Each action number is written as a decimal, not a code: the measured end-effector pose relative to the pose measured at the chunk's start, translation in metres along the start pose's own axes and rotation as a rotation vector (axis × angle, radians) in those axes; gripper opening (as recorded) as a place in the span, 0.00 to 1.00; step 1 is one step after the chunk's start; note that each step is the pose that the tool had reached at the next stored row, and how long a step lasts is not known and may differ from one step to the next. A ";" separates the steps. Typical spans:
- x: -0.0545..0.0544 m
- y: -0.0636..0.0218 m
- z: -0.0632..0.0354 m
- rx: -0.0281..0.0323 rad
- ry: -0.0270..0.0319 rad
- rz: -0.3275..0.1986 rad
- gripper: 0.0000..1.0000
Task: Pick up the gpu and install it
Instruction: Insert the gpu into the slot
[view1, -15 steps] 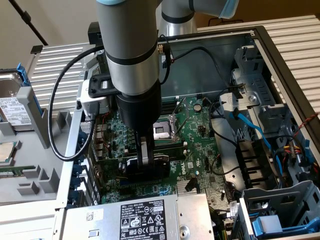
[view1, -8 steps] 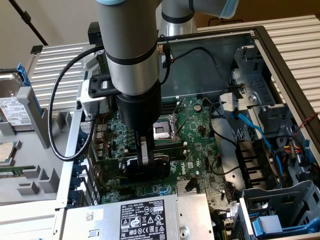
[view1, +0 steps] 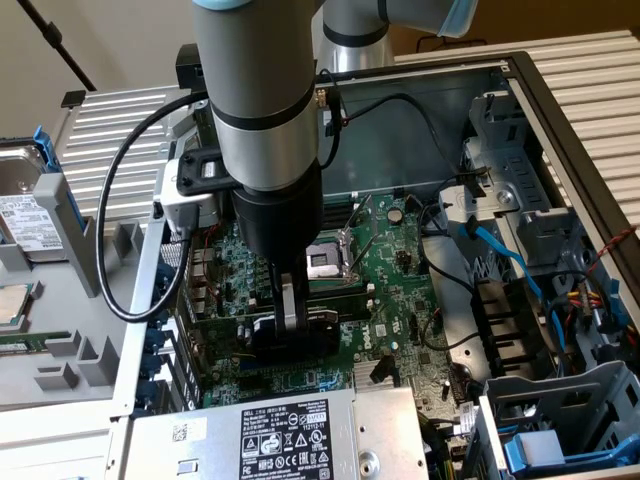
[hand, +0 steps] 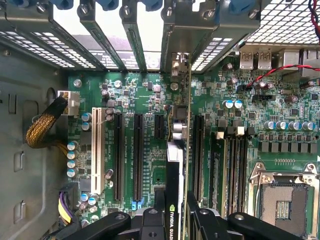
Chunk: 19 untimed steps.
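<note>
Pincer (hand: 172, 220) closed on the gpu (hand: 174, 190), black fingers (hand: 150, 220) pressing either side of the card's top edge; card held upright, edge-on in the wrist view, its black shroud face with a green logo turned to one side and the thin green board to the other. In the exterior view the pincer (view1: 290, 325) reaches down into the open computer case (view1: 560, 120), low over the motherboard (view1: 400, 270), with the gpu (view1: 300, 335) dark between the fingers.

Card stands above the expansion slots, between a long black slot (hand: 138, 155) on one side and another black slot (hand: 198, 150) on the other. I cannot tell whether its lower edge is seated. Silver end bracket (hand: 176, 131) points toward the rear slot covers (hand: 135, 35).

Beyond: white slot (hand: 97, 150), memory sticks (hand: 235, 165), empty CPU socket (hand: 282, 200). Farther, exterior view's right, blue cables (view1: 510, 265) and drive bays (view1: 520, 190); power supply (view1: 290, 435) at the near edge.
</note>
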<state>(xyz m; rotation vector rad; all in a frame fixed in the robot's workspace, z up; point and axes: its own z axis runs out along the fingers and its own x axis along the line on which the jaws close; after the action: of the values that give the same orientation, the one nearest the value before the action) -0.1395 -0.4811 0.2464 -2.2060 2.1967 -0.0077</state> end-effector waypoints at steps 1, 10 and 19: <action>0.000 0.0000 0.0000 0.0000 0.0000 0.000 0.27; 0.000 0.0001 0.0001 0.0001 -0.0002 0.000 0.33; 0.000 -0.0001 -0.0015 0.0000 0.0006 0.000 0.41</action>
<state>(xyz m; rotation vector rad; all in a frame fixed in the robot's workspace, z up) -0.1395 -0.4811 0.2479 -2.2063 2.1970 -0.0083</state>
